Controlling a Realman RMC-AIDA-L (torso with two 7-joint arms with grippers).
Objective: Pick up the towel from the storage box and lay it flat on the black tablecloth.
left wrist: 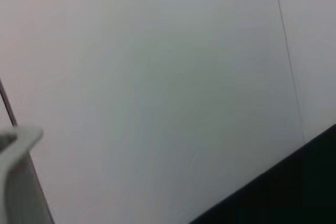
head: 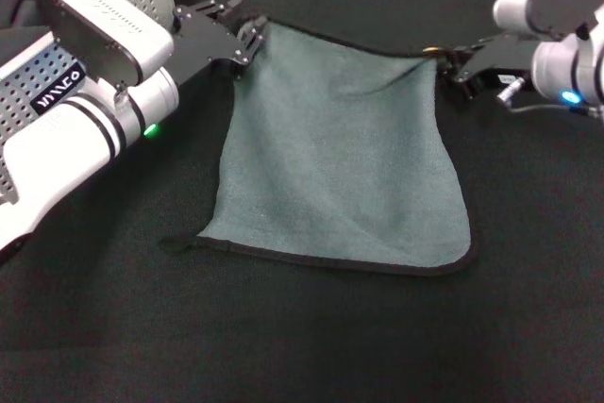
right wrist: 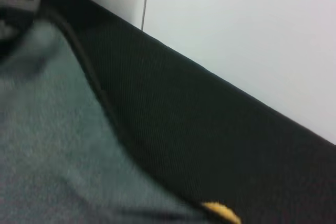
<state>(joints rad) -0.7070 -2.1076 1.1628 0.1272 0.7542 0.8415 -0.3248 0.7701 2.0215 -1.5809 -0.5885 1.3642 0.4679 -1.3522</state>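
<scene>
One towel (head: 340,148), two grippers

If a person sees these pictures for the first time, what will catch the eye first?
First, the grey-green towel, spread on the black tablecloth in the middle of the head view, its black-trimmed near edge lying flat. Next, the two grippers at its far corners: the left gripper at the far left corner and the right gripper at the far right one, where a bit of yellow shows.
</scene>
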